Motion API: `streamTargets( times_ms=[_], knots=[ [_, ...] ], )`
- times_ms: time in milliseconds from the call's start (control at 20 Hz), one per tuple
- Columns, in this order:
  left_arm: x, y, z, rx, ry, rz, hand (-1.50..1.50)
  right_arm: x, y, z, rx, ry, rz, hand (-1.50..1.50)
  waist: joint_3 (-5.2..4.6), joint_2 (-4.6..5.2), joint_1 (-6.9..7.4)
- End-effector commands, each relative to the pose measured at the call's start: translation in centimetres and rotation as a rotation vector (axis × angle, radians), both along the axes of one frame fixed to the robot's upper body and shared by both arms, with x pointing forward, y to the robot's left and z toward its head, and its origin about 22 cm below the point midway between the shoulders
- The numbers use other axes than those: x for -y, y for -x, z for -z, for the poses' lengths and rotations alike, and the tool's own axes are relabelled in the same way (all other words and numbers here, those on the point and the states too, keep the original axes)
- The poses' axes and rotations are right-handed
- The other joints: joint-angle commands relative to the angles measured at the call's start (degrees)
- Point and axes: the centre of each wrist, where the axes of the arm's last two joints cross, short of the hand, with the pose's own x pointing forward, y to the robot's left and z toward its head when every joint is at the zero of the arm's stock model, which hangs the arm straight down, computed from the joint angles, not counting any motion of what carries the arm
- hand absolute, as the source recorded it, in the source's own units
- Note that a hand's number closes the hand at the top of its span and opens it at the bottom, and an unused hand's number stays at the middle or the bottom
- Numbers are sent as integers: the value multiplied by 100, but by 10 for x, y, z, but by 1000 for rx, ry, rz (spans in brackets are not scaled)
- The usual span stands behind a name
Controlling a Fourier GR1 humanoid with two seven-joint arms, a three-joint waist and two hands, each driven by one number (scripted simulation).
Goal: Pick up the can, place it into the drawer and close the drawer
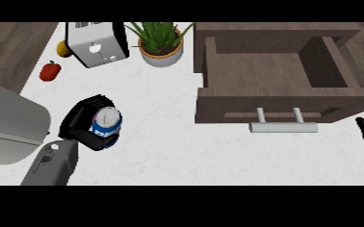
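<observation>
A blue can (pixel 107 123) with a silver top stands upright on the white counter at the left. My left hand (pixel 80 120) is curled round it, fingers and thumb wrapping its sides. To the right, the brown wooden drawer (pixel 270 106) is pulled open and its inside holds nothing; a silver bar handle (pixel 282 127) sticks out from its front. Of my right hand (pixel 360 125) only a black tip shows at the right edge, beside the drawer's front; whether it is open or shut is hidden.
A toaster (pixel 98 44) stands at the back left with a yellow fruit (pixel 63 48) behind it. A red pepper (pixel 50 71) lies near the counter's left edge. A potted plant (pixel 161 44) stands left of the drawer. A grey rounded object (pixel 18 125) fills the left edge.
</observation>
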Motion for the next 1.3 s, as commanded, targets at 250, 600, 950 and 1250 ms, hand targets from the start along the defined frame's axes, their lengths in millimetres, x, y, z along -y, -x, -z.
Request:
streamTargets(
  times_ms=[250,600,950,1250],
  knots=[
    [19,-12,-30,57,39,-447,150,-6,18,-8,9,-13,16,-150,6,-33,27],
    [73,-4,-60,104,3,-358,150,-10,6,-7,9,0,1,-150,-1,2,-7],
    [126,-20,-156,157,-21,-305,150,6,8,-3,25,-3,16,-150,2,-10,-2],
    [171,-39,-194,160,-25,-239,150,2,3,-16,20,7,25,-150,-1,2,-21]
  ],
)
